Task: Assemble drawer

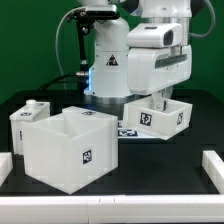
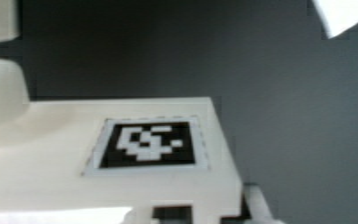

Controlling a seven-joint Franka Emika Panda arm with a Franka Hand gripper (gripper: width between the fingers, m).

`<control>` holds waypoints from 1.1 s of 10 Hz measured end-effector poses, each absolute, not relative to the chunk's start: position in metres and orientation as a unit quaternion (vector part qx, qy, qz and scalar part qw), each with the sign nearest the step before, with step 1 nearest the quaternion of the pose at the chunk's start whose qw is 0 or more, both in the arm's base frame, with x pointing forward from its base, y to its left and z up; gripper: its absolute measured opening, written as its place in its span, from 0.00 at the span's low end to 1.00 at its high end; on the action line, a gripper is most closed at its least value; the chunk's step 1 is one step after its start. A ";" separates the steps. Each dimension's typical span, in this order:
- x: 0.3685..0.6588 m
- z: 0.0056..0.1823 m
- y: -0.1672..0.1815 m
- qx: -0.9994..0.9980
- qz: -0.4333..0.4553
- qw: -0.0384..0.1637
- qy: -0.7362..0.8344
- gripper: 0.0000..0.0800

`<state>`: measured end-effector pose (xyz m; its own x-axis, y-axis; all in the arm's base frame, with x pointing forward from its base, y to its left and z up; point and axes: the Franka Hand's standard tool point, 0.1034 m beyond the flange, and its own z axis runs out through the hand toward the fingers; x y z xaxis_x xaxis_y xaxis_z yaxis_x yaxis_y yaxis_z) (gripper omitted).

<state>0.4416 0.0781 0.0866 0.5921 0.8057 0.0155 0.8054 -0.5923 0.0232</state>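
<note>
The drawer (image 1: 166, 113), a low white open tray with a tag on its near face, sits at the exterior view's right, just in front of the arm's base. My gripper (image 1: 160, 98) reaches down into its top, with the jaws closed on one of its walls. In the wrist view the drawer's white tagged face (image 2: 153, 143) fills the lower half. One finger (image 2: 256, 204) lies against its edge and the other finger is hidden behind the white plastic. The taller white casing (image 1: 68, 150) stands open-topped at the front, apart from the drawer.
A small white block (image 1: 30, 116) with a tag stands at the exterior view's left, behind the casing. The marker board (image 1: 126, 130) lies by the arm's base. White rails lie at the front left (image 1: 5, 165) and front right (image 1: 213, 166).
</note>
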 end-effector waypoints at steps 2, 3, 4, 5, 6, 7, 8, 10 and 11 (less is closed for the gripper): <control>0.399 0.079 0.094 0.902 -0.013 -0.005 0.431 0.05; 0.393 0.077 0.097 0.909 -0.031 -0.008 0.416 0.05; 0.394 0.077 0.096 0.908 -0.031 -0.008 0.419 0.05; 0.393 0.076 0.096 0.908 -0.032 -0.009 0.418 0.05; 0.393 0.076 0.096 0.908 -0.032 -0.009 0.418 0.05; 0.392 0.073 0.095 0.904 -0.027 -0.009 0.426 0.05; 0.379 0.063 0.085 0.897 -0.018 -0.011 0.441 0.05; 0.351 0.044 0.061 0.896 -0.028 -0.018 0.443 0.05; 0.347 0.036 0.054 0.897 -0.027 -0.022 0.441 0.05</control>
